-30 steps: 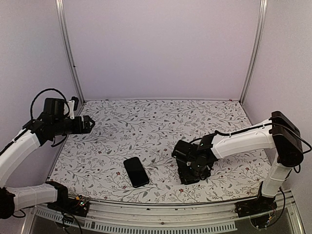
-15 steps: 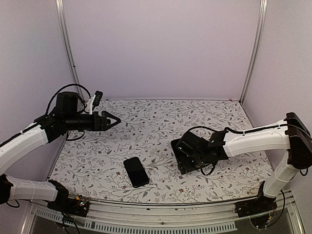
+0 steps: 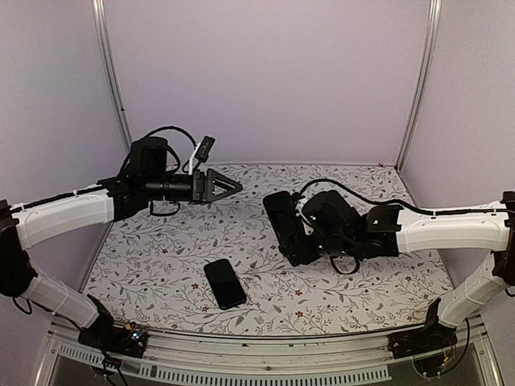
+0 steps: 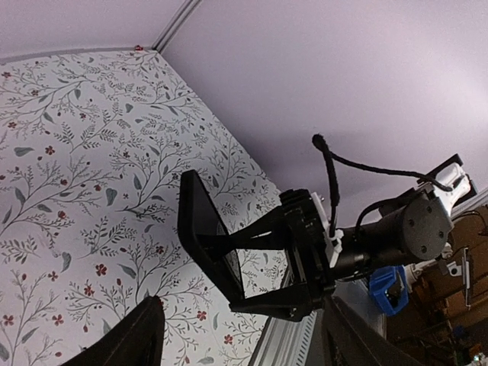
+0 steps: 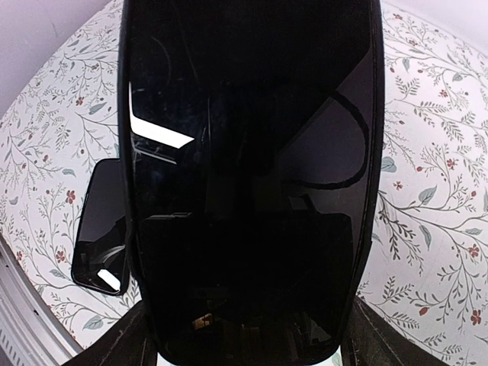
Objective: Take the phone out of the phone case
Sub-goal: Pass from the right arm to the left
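Observation:
My right gripper (image 3: 307, 235) is shut on a black phone in its black case (image 3: 283, 227) and holds it on edge above the middle of the table. In the right wrist view the cased phone (image 5: 248, 175) fills the frame between my fingers (image 5: 366, 339), screen toward the camera. My left gripper (image 3: 235, 186) is open and empty, pointing right, a short way left of the held phone. In the left wrist view the phone (image 4: 204, 229) shows edge-on in the right gripper, beyond my spread left fingers (image 4: 130, 335).
A second black phone-shaped slab (image 3: 224, 283) lies flat on the floral table cover near the front edge; it also shows in the right wrist view (image 5: 103, 229). Purple walls and metal posts (image 3: 113, 80) enclose the table.
My right gripper has lifted the cased phone off the table and carried it left and up. My left arm has swung right toward it, its jaws now spread.

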You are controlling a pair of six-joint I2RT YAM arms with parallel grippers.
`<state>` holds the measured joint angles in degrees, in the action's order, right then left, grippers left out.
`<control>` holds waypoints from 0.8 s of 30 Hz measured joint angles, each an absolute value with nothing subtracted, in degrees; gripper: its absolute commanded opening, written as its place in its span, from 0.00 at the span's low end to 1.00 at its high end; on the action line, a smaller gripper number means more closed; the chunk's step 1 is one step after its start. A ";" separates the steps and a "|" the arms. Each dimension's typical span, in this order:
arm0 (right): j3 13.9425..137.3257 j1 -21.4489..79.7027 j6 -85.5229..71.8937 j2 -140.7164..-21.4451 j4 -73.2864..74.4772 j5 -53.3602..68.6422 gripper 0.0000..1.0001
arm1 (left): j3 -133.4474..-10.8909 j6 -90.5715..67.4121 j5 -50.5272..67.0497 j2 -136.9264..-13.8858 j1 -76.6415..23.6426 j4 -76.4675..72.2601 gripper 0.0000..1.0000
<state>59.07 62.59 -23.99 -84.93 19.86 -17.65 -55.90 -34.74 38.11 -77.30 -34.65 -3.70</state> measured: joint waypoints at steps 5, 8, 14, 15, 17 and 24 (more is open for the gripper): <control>59.20 63.48 -21.67 -84.93 19.05 -17.65 0.57 | -60.07 -36.51 37.39 -81.89 -37.43 -6.42 0.68; 59.57 64.14 -20.73 -84.93 18.74 -17.65 0.57 | -62.00 -37.34 35.79 -84.44 -38.48 -6.76 0.66; 59.86 64.62 -19.49 -84.71 17.89 -17.74 0.57 | -64.05 -37.67 31.86 -88.05 -40.29 -5.74 0.63; 59.88 64.62 -19.35 -84.58 17.89 -17.76 0.57 | -64.12 -37.69 31.22 -88.20 -40.45 -5.45 0.61; 60.05 64.62 -19.09 -84.25 17.87 -17.76 0.57 | -64.18 -37.74 30.44 -88.33 -40.51 -5.06 0.59; 60.75 64.66 -18.31 -82.72 16.75 -18.15 0.57 | -64.90 -38.09 29.04 -89.10 -40.93 -4.93 0.49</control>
<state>60.75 64.66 -18.31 -82.72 16.75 -18.15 -64.90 -38.09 29.04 -89.10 -40.93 -4.93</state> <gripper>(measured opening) 0.778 0.539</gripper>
